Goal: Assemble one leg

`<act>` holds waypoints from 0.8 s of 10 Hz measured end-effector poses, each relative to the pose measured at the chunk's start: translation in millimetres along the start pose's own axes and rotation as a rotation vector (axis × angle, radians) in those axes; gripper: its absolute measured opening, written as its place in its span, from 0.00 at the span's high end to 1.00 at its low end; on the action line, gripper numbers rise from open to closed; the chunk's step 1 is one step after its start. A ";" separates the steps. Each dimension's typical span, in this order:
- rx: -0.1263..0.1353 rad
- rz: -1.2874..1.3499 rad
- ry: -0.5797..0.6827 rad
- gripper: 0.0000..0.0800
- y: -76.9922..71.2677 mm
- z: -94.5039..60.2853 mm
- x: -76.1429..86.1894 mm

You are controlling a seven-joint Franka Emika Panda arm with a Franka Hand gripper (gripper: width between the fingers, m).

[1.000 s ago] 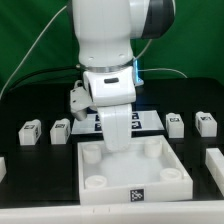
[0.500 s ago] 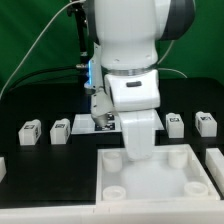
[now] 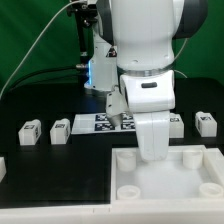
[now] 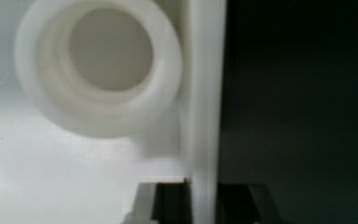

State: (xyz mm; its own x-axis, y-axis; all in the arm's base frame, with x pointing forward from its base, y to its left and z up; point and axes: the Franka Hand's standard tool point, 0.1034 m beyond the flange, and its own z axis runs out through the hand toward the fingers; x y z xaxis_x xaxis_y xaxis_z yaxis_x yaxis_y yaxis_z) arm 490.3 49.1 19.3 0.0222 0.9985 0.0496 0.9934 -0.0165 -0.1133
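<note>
Exterior and wrist views. I see the gripper (image 4: 202,203) closed narrowly on the raised rim of the panel (image 3: 165,185), with one dark finger (image 4: 160,203) on each side of the wall. The panel is smooth matte white plastic, square-cornered, with raised round sockets (image 4: 101,70). The legs (image 3: 61,130) are small blocky white pegs, each bearing a black-and-white square tag; none is in the gripper. Two stand at the exterior view's left, well apart from the hand. Two more (image 3: 207,123) stand at its right, nearer the glossy white arm (image 3: 140,50). All four sit in a row with the marker board (image 3: 100,122), beyond the panel. The table (image 3: 40,170) is flat black, and a green backdrop (image 3: 40,30) closes the scene behind.
</note>
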 end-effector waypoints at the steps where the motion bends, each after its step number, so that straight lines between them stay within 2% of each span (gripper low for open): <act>1: -0.003 -0.003 0.001 0.92 0.0 0.0 -0.3; 2: -0.010 -0.008 0.003 0.92 0.0 -0.1 -0.4; 4: -0.009 -0.005 0.003 0.92 -0.4 0.3 -0.6; 5: -0.009 -0.004 0.003 0.81 -0.5 0.6 -0.9; 7: -0.008 -0.004 0.003 0.47 -0.7 1.0 -1.0; 8: -0.008 -0.004 0.003 0.47 -0.8 1.2 -1.1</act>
State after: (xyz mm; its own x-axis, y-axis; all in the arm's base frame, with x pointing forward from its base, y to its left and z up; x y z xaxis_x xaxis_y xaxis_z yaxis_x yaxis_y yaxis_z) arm 489.4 48.1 18.2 0.0188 0.9984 0.0530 0.9943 -0.0131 -0.1056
